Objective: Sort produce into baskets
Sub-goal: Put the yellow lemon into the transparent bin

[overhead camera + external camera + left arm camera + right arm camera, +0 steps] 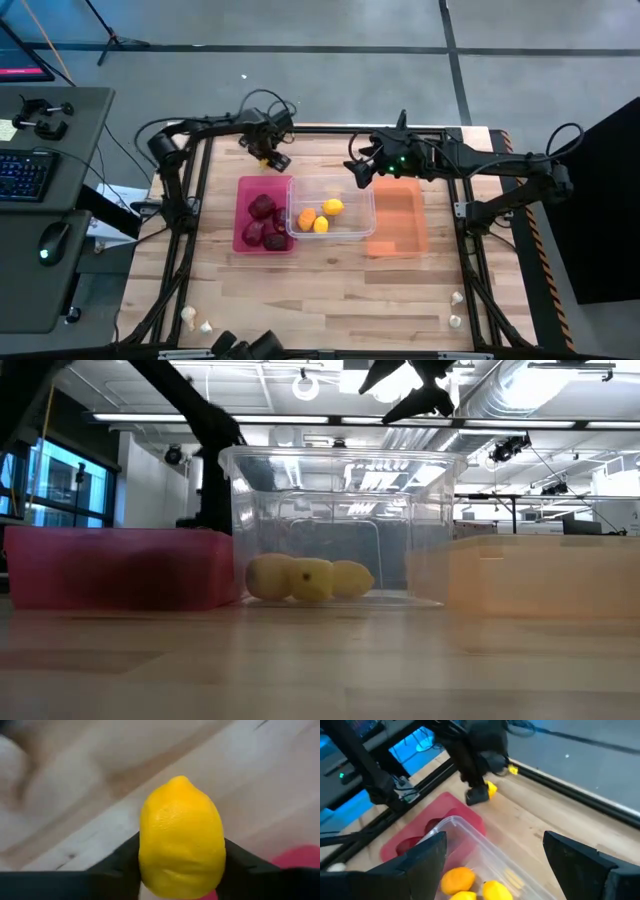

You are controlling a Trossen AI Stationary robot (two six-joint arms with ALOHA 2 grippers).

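Note:
My left gripper (pixel 272 157) is shut on a yellow lemon (pixel 181 839) above the table, just beyond the far edge of the red tray (pixel 242 240). The lemon also shows in the right wrist view (pixel 491 789). The red tray holds several dark red lumps (pixel 263 208). The clear tray (pixel 362 188) holds two yellow lemons and an orange fruit (pixel 320 216), which also show in the low view (pixel 308 578). The orange tray (pixel 398 220) shows nothing inside. My right gripper (pixel 360 172) is open and empty above the clear tray's far right corner. My left gripper pinches the lemon's two long sides (pixel 145 851) between its two fingers (pixel 117 867), one on each side. The lemon's pointed end (pixel 179 781) sticks out beyond the fingertips. The lemon is lifted clear of the table.
Whitish garlic bulbs lie near the table's near edge, two at the left (pixel 190 318) and two at the right (pixel 456 298). The three trays stand side by side mid-table. A desk with keyboard (pixel 22 172) and mouse stands off the table's left.

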